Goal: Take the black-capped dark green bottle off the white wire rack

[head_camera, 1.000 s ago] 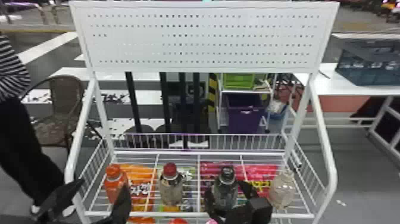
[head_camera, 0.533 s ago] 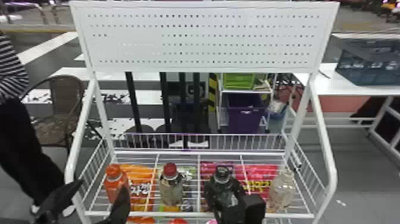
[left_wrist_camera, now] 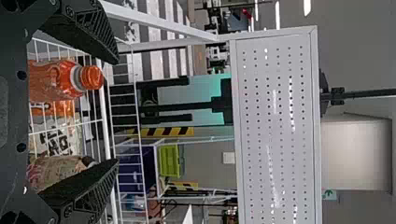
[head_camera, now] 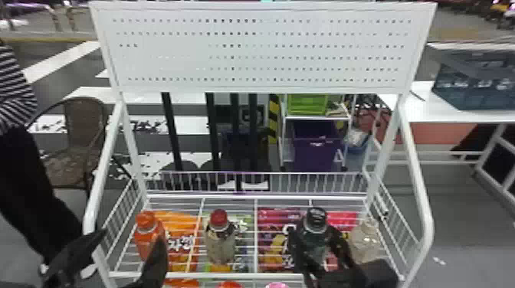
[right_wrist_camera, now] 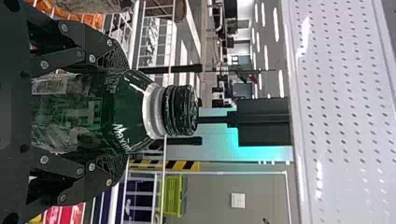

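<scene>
Right gripper [head_camera: 319,239] upright-bottle height, over right half of white wire rack [head_camera: 230,275], jaws pinching black-capped dark green bottle [head_camera: 316,219] from both sides. Bottle upright, between red-capped bottle [head_camera: 219,218] and pale bottle [head_camera: 366,239]; base contact unclear. Left gripper [head_camera: 133,236] at rack's front left corner, jaws spread. Behind rack: wicker chair [head_camera: 82,126], purple bin [head_camera: 316,153].
</scene>
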Tool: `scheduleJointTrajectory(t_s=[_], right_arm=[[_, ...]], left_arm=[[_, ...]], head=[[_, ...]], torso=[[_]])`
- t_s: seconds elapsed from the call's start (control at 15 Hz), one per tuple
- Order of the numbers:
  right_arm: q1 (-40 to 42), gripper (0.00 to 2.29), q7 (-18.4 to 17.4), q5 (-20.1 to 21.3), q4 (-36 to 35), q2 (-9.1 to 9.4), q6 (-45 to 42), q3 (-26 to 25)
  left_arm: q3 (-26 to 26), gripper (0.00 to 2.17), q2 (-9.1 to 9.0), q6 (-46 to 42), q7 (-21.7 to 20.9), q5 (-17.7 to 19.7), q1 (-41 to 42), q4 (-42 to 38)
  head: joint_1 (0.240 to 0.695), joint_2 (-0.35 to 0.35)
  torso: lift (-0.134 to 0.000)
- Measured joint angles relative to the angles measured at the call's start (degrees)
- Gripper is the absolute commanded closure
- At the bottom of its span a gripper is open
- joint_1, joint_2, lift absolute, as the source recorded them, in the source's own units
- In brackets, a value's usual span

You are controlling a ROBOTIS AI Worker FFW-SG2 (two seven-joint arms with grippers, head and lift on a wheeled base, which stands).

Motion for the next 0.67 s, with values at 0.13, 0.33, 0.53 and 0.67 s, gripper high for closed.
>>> scheduleJointTrajectory(t_s=[0.13,0.33,0.53,0.67], right_arm=[[4.9,1.02,0.01,-0.05,-7.42,-1.68,1.95,-2.75],[13.2,1.02,0.1,-0.86,-17.42,-2.72,2.33,-8.22],[21.88,1.02,1.11,-2.71,-24.08,-3.12,-1.39,-14.01],[27.17,1.02,2.01,-4.03,-27.45,-3.11,-3.66,-17.85]], left_arm=[[-0.15,0.14,-0.11,-0.01,-0.02,-0.07,0.01,-0.01],[-0.3,0.14,-0.14,-0.43,-0.05,-0.11,-0.06,0.18],[-0.29,0.14,-0.14,-1.24,0.16,-0.11,-0.03,0.44],[-0.27,0.14,-0.16,-1.56,0.25,-0.11,0.02,0.55]], head=[[0.499,0.0],[0.499,0.0],[0.499,0.0],[0.499,0.0]], torso=[[0.0],[0.0],[0.0],[0.0]])
